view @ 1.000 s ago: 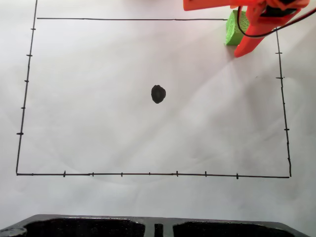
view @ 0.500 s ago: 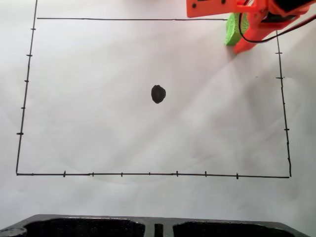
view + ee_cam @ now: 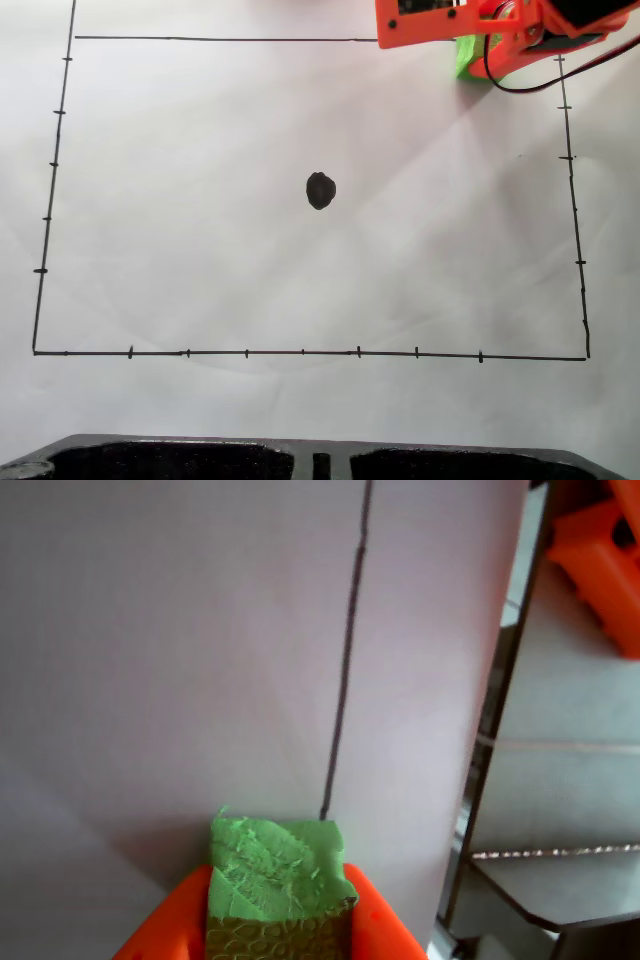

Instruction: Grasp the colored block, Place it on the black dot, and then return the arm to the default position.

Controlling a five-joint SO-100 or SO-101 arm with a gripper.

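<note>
Green block [image 3: 275, 885] seen in wrist view wedged btwn two orange fingers [image 3: 170, 920], one each side, touching it; gripper [image 3: 275, 930] judged clenched on block. In fixed view block [image 3: 465, 58] sits at top-right corner of drawn frame, mostly covered by orange arm [image 3: 470, 25]; only a green sliver shown. Whether block rests on paper [image 3: 200, 150] or is lifted off: can't be told. Black dot [image 3: 320, 190] lies near frame centre, well apart from block, uncovered.

Step in hand, as judged: grasp stage, hold made, carry not yet begun. Next move calls for a lift clear of paper, then travel down-left in fixed view to dot, block to be set so dot is covered.

Hidden/cut off: fingertips cropped at bottom edge of wrist view; arm cut by top edge of fixed view; block underside not shown; dark shape along bottom of fixed view unidentified
</note>
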